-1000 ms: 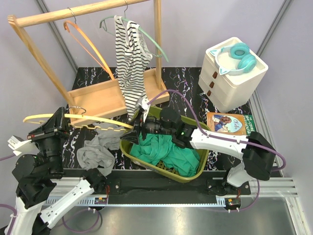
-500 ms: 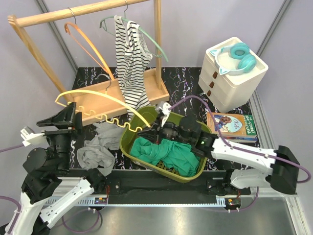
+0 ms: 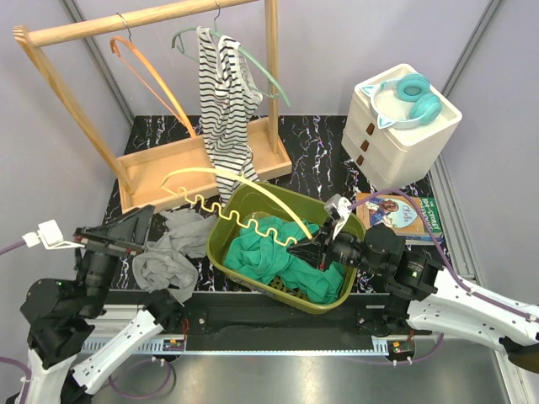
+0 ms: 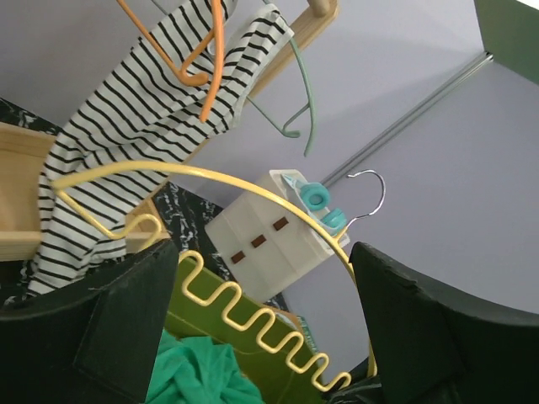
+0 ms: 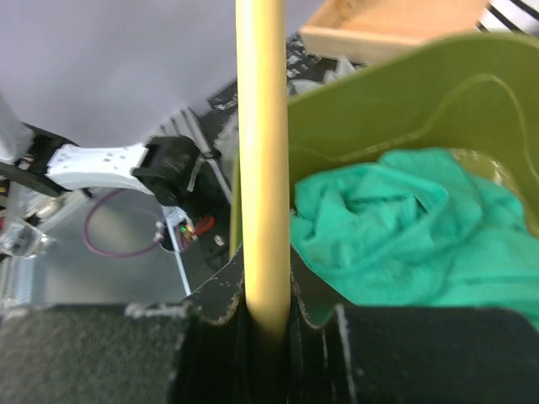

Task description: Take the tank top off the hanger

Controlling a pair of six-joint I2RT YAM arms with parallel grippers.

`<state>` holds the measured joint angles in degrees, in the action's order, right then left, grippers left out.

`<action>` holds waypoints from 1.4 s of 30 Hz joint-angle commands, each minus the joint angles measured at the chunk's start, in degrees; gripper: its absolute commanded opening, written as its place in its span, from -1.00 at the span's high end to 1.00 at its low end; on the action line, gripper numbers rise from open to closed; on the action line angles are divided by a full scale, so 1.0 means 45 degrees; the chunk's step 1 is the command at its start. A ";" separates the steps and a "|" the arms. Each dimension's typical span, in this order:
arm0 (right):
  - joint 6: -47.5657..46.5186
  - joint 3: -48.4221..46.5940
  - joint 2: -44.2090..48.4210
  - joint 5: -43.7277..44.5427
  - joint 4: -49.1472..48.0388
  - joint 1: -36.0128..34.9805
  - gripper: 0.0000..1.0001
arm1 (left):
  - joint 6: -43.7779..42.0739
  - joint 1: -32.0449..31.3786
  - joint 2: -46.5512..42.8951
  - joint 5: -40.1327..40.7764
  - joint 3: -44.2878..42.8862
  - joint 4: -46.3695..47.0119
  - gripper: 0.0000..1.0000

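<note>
Your right gripper [image 3: 310, 248] was clamped tightly on the yellow hanger [image 5: 263, 168] over the basket [image 3: 215, 252]; your left gripper [image 4: 261, 337] was wide open and empty.

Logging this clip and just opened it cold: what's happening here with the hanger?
The right tool is shut on a bare yellow hanger, holding it above the green basket. The left tool is open, touching nothing. A grey tank top lies crumpled on the table beside the basket, off the hanger, so the removal looks done.
</note>
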<state>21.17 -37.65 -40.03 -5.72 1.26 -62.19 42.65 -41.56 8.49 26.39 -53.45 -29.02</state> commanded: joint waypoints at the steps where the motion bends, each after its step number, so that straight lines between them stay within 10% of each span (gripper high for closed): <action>1: 0.0179 -0.0597 0.0147 0.2184 0.1456 -0.0007 1.00 | -0.1841 -0.0061 -0.0909 0.1161 -0.0329 -0.0895 -0.81; 11: -0.2120 -0.5297 -0.4612 0.5156 0.2221 0.0421 1.00 | -0.2818 -0.0081 -0.0873 0.1499 -0.0485 -0.1618 -0.82; 42: -0.5486 -2.2528 -1.7312 0.2032 0.4189 0.2688 1.00 | -0.0067 -0.0081 -0.1244 0.0207 0.1820 -0.3450 -0.82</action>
<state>-3.46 -129.51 -113.60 4.97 18.50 -50.04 38.35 -41.67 1.50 25.71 -45.04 -41.76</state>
